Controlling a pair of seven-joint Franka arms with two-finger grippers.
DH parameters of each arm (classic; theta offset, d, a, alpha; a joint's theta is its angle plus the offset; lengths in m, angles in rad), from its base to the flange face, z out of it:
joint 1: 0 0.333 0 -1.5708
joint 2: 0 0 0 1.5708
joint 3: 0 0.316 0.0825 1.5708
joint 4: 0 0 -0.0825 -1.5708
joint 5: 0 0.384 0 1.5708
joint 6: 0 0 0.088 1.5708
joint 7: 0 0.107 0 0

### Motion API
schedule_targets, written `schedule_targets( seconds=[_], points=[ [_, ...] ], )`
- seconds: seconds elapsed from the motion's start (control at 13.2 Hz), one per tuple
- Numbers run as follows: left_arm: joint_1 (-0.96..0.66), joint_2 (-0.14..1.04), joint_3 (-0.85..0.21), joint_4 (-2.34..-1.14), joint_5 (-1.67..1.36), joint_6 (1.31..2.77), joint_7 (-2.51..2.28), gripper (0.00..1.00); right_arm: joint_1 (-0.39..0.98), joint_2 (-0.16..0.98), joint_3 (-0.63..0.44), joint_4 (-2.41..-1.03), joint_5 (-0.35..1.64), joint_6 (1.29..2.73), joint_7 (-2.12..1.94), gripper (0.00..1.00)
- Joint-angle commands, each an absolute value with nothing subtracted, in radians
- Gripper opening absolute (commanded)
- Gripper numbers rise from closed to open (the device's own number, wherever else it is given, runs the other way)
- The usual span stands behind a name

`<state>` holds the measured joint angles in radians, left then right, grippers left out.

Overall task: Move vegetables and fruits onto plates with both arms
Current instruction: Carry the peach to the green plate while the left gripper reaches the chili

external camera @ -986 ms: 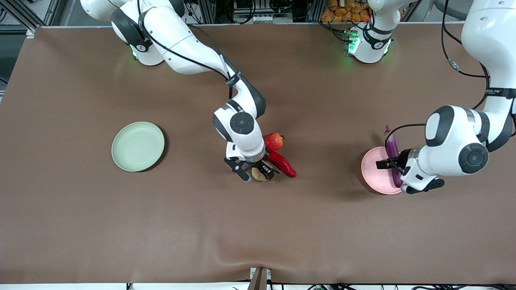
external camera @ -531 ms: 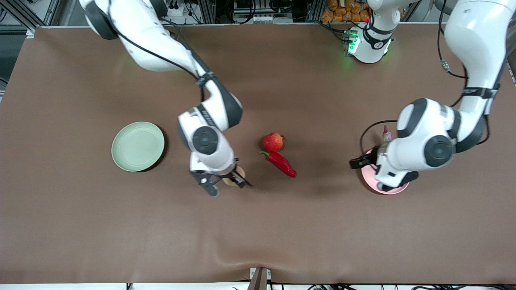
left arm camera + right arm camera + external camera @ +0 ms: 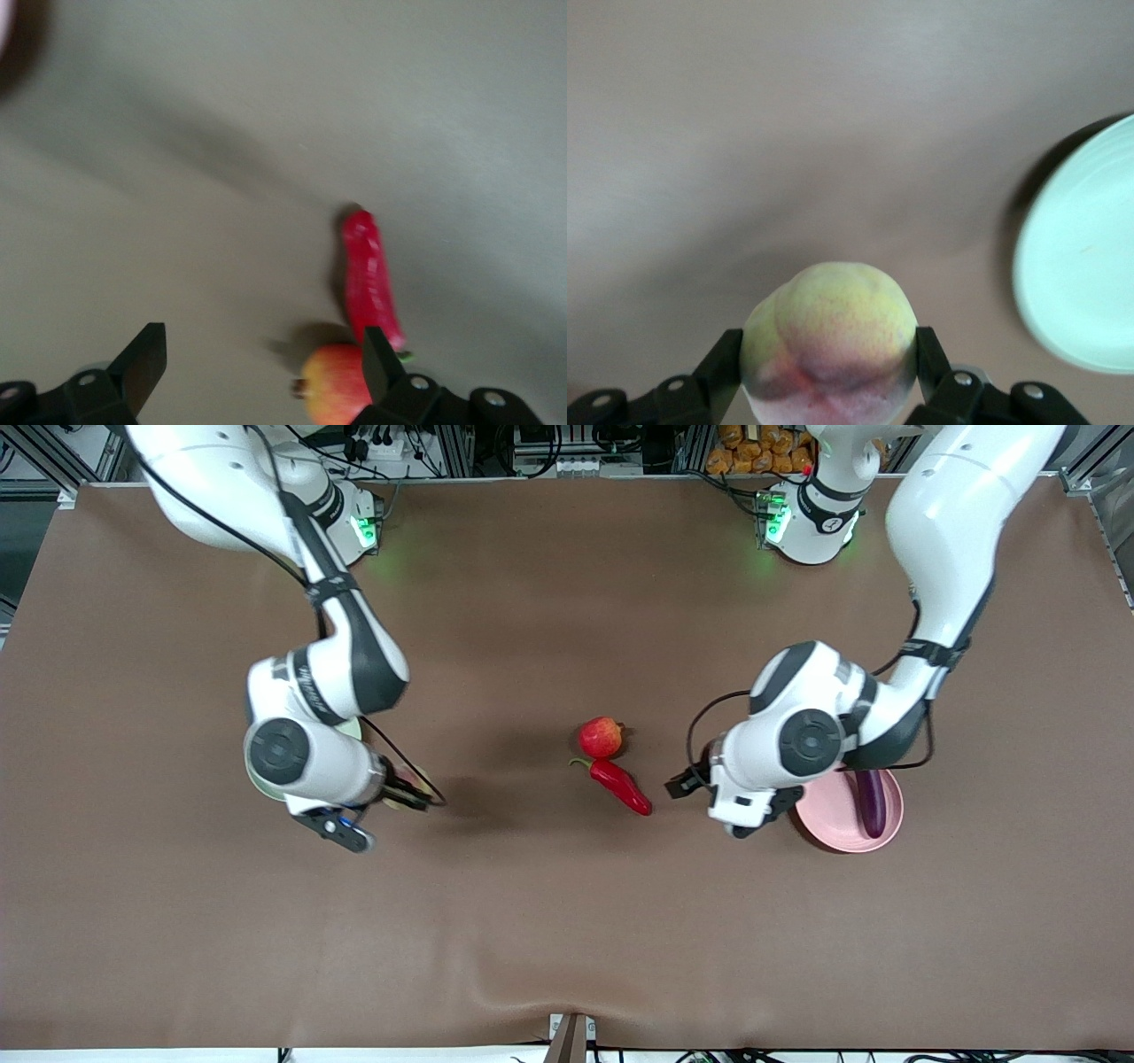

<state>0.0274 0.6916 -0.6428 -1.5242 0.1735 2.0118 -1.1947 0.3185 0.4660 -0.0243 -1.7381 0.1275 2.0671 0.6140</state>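
1. Yellowish-pink fuzzy peach [image 3: 829, 350], pinched in the right gripper [image 3: 381, 802], hangs at the pale green ridged plate's [image 3: 1090, 274] edge, left of centre in the front view.
2. Left gripper [image 3: 709, 797], jaws wide and empty, is nearest the glossy red chili pepper [image 3: 620, 784], lying diagonally below the round red pomegranate [image 3: 601, 737].
3. Glossy purple eggplant [image 3: 872, 802] lies on the pale pink plate [image 3: 833, 815].
4. Since a second ago: peach carried from the centre; left gripper moved off the pink plate.

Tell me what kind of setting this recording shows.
Probably a robotics lab bench: two table-mounted arms, a brown mat over the table, metal framing and cables along the edge by the bases, and toy-like produce such as a chili pepper.
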Motion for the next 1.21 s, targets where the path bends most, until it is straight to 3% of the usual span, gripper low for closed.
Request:
schedule_targets(
  seconds=[0.0,0.3,0.61,0.83,0.91,0.99,1.14],
  points=[
    [-0.087,0.747,-0.571,-1.491,0.192,2.097,-1.322,0.96,0.192,0.266,-0.006,-2.075,0.137,2.166,0.372,0.00],
    [-0.285,0.791,-0.391,-1.491,0.187,2.219,-1.445,0.95,0.016,0.213,-0.023,-2.200,0.135,2.164,0.044,0.00],
    [-0.310,0.841,-0.380,-1.491,0.189,2.341,-1.506,0.92,-0.031,0.213,-0.026,-2.236,0.137,2.183,0.003,0.00],
    [-0.322,0.870,-0.367,-1.493,0.192,2.356,-1.505,0.82,-0.028,0.222,-0.026,-2.264,0.141,2.215,0.003,0.00],
    [-0.321,0.879,-0.367,-1.494,0.192,2.365,-1.506,0.75,-0.026,0.225,-0.026,-2.282,0.141,2.250,0.003,0.00],
    [-0.321,0.879,-0.367,-1.494,0.190,2.365,-1.505,0.61,-0.025,0.225,-0.026,-2.302,0.141,2.272,0.003,0.00],
    [-0.319,0.874,-0.367,-1.491,0.195,2.365,-1.482,0.00,-0.025,0.227,-0.026,-2.313,0.141,2.278,0.003,0.00]
  ],
)
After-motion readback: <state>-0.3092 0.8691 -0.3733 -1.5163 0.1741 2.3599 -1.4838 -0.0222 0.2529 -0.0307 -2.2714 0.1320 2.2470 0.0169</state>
